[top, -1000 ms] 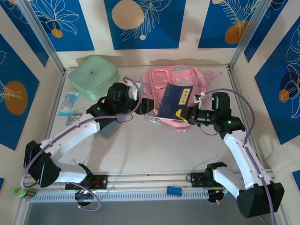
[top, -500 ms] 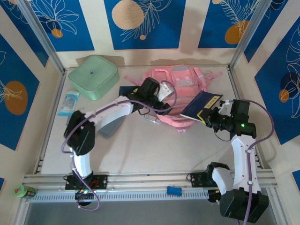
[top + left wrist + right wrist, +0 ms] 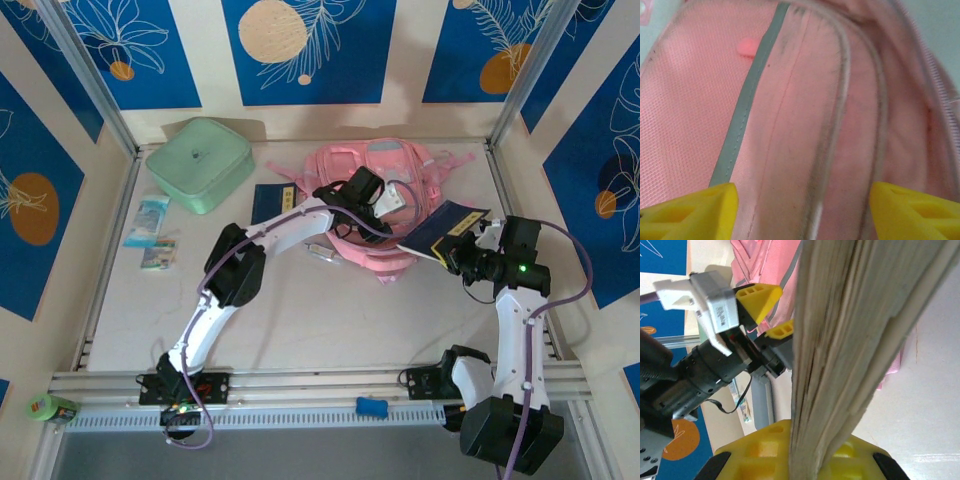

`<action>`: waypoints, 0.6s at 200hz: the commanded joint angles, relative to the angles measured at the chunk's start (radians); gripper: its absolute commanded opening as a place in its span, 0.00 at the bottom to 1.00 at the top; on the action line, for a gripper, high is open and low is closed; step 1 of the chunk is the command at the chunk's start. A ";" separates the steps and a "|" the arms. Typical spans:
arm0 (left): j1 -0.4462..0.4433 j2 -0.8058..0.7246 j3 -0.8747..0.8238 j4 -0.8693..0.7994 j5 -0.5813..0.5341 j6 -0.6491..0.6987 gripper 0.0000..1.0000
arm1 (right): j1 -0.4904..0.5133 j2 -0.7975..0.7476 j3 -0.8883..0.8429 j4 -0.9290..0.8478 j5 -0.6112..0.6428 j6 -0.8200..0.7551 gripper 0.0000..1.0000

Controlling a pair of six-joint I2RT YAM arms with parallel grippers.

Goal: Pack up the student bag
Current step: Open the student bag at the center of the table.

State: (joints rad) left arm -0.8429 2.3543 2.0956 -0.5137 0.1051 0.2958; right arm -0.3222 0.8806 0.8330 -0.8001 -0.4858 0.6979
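We see the student bag (image 3: 335, 165) lying flat on the desk (image 3: 330, 310) in the upper middle of the overhead frame, its pink front facing up and a strap trailing toward the upper right. The left arm stretches from the lower left of that frame up and across to the bag, and the left claw (image 3: 802, 212) hangs close over the pink fabric. In the left wrist view its two yellow fingers (image 3: 690, 212) sit wide apart in the bottom corners. Nothing lies between them except the bag's surface beyond: pink mesh on the left, a grey strip (image 3: 747, 105) running down the frame, and curved seams to the right. We cannot tell whether the fingertips touch the cloth.

The right claw (image 3: 807, 457) is clamped on a dark blue book (image 3: 440, 222), gripping it at one edge. In the overhead frame the book is tilted, right of centre, with its upper left end over the bag's right side. In the right wrist view its pale page edges rise up the middle of the frame from between the yellow fingers, and the left claw appears at upper left, spread open.

A mint green case (image 3: 200, 162) rests at the upper left of the overhead frame. A second dark blue book (image 3: 270, 203) lies flat just left of the bag, and two small packets (image 3: 150, 220) lie near the left edge.
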 commanded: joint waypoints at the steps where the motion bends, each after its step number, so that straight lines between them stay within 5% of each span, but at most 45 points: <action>1: -0.005 0.050 0.081 -0.050 -0.068 0.004 0.64 | -0.007 0.005 -0.011 0.032 -0.040 -0.024 0.00; 74: -0.004 0.049 0.103 -0.047 -0.139 0.017 0.11 | -0.008 0.002 -0.005 0.034 -0.061 -0.030 0.00; 120: -0.003 -0.047 0.111 -0.037 -0.178 0.001 0.00 | -0.011 -0.019 0.043 -0.076 0.031 -0.039 0.00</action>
State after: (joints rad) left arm -0.8543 2.4054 2.1651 -0.5465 -0.0055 0.3126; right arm -0.3241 0.8860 0.8246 -0.8043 -0.4885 0.6838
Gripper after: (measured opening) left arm 0.074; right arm 0.106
